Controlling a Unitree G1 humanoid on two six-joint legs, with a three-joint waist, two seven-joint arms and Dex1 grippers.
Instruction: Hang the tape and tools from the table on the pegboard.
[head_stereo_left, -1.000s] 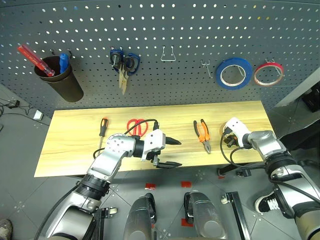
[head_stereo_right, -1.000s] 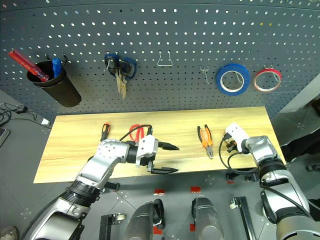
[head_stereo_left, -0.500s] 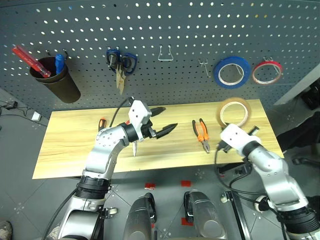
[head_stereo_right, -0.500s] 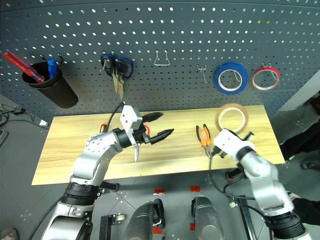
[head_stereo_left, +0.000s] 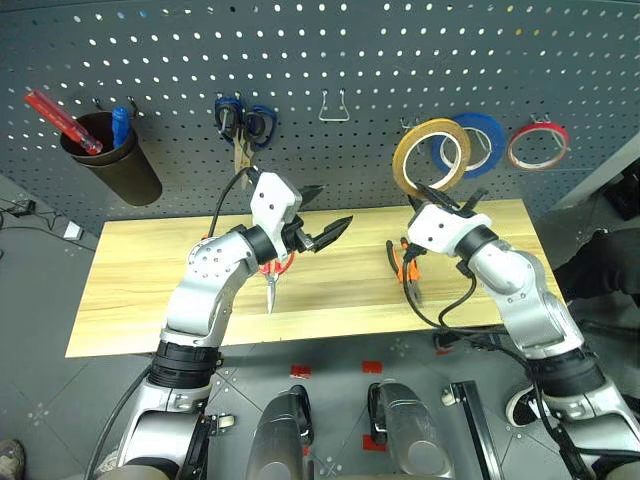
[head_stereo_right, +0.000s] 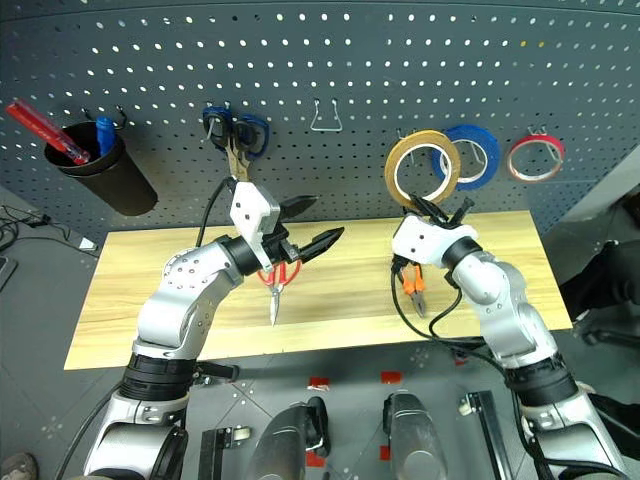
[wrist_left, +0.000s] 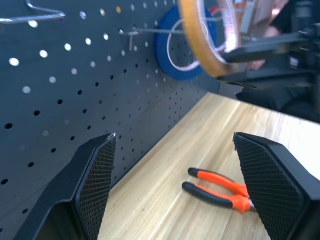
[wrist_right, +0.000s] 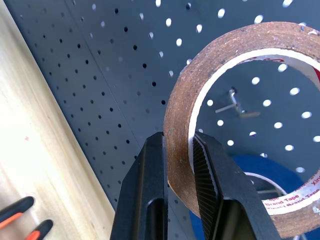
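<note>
Tape (head_stereo_left: 431, 157) pinched at its lower rim by right tool (wrist_right: 179, 165), raised before pegboard (head_stereo_left: 360, 60) beside blue roll (head_stereo_left: 487, 143); left tool (wrist_left: 175, 185) spread wide, empty, above desk (head_stereo_left: 140, 290).

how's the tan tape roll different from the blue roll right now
The tan tape roll is clamped by its band in the right gripper and raised in front of the pegboard; the blue roll already hangs on the pegboard. The tan roll has a thin band around a wide hole; the blue roll's band is thicker. Both are upright rings near the same bare hook.
</note>
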